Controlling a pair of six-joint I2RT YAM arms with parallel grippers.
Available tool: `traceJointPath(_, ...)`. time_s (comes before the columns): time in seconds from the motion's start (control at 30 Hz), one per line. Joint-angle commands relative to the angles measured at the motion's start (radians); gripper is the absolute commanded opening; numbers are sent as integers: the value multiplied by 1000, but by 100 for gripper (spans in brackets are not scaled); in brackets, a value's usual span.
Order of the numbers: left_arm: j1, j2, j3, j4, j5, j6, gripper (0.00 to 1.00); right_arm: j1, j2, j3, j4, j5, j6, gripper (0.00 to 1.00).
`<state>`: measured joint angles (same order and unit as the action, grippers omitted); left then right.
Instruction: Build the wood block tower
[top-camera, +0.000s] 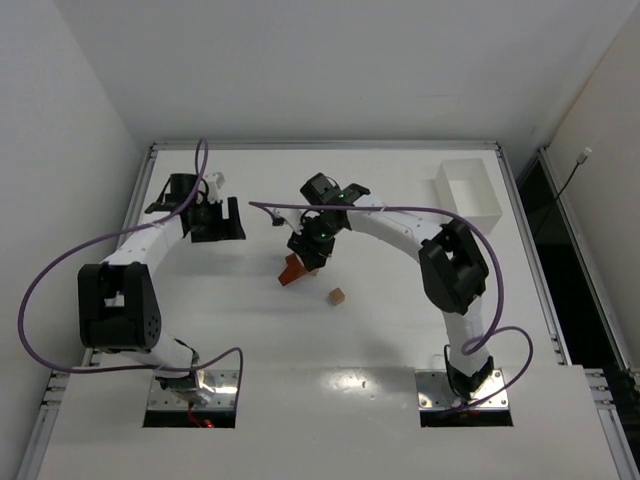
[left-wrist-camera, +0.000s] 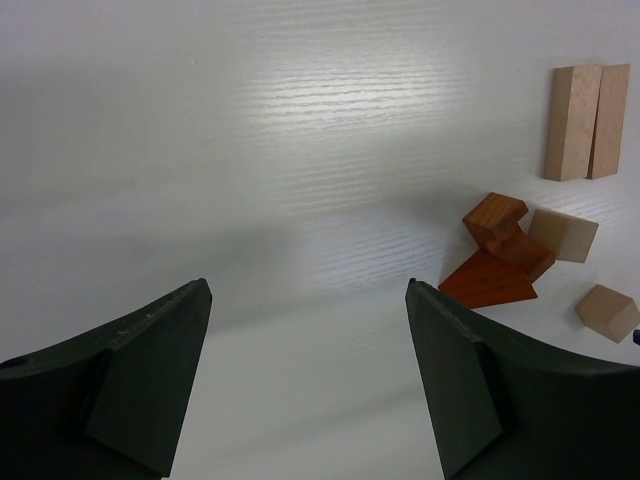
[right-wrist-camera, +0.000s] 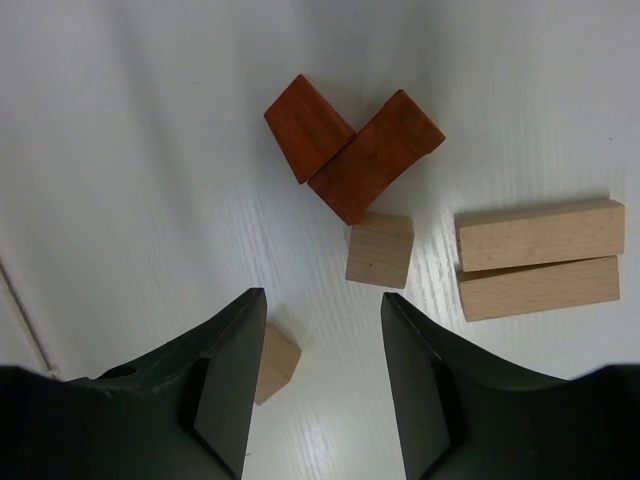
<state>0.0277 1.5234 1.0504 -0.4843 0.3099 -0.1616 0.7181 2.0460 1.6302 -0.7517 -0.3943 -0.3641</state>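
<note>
From above, the white table (top-camera: 250, 340) carries both arms. The left gripper (top-camera: 215, 216) sits at the middle left with its jaws spread over bare surface, well apart from the wood blocks. The right gripper (top-camera: 310, 250) hangs near the centre, just above a pair of reddish-brown blocks (top-camera: 292, 270). A lone tan cube (top-camera: 338, 296) lies just to the lower right of them, and a white tray (top-camera: 468, 190) stands at the upper right. In the left wrist view the two dark fingers (left-wrist-camera: 150, 380) stand wide apart with only bare table between them. All the blocks lie along the right edge of the frame: two tan bars (left-wrist-camera: 587, 122) side by side and touching at the upper right, the reddish-brown blocks below them, a second tan cube (left-wrist-camera: 563, 235) against those, and the lone tan cube at the lower right. In the right wrist view the jaws are parted and pinch nothing. The reddish-brown blocks meet in a V at the upper centre, with the second tan cube just below them. The tan bars lie flat and touching at the right, and the lone tan cube is partly hidden behind the left finger. No block rests on another, so no tower stands yet.
</note>
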Motion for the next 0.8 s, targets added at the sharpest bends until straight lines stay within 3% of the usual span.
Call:
traceJointPath(0.0,9,23,48,16,20,-1,76,11,16,-3,58,47,49,47)
traceJointPath(0.77,9,75,88,6,38,-1,76,1,125,25,77,121,30,47)
